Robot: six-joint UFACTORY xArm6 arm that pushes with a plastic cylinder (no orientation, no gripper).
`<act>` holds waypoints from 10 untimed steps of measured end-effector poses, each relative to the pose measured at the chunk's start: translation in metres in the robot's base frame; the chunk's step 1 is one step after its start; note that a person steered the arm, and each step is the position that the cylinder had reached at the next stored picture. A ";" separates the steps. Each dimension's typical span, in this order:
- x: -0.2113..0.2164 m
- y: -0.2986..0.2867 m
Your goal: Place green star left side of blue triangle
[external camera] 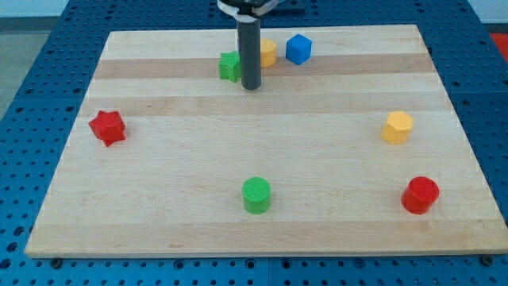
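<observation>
Green star (229,66) sits near the view's top edge of the wooden board (262,230), a bit left of centre. You can see most of it; its right side is cut off by the rod.

My tip (252,86) is down on the board just right of the green star and slightly toward the view's bottom. Touching or a hair apart, you can't tell from this angle. The tool is a plain straight rod, nothing on it that spreads or pinches, and it holds nothing.

Outward from the green star:
- Yellow block (268,52): just right of the star, behind the rod, slightly toward the view's top. Partly hidden, shape unclear.
- Blue block (298,48): further right of the star, past the yellow one and close beside it. It reads as a chunky angular piece; you can't confirm the triangle shape from here.
- Red star (107,127): well off to the star's lower left, near the board's left edge.
- Green cylinder (256,195): well below the star, slightly right, near the board's bottom edge.
- Yellow hexagon-like block (398,127): far right of the star and lower.
- Red cylinder (420,195): farthest from the star, at the board's lower right.

The board lies on a blue perforated table (32,95).
</observation>
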State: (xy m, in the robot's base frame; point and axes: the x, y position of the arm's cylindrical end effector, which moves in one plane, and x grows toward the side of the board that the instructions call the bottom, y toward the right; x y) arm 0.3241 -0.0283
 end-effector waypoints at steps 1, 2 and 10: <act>-0.019 -0.006; -0.017 -0.005; -0.040 -0.064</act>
State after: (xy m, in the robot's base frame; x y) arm 0.2840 -0.0920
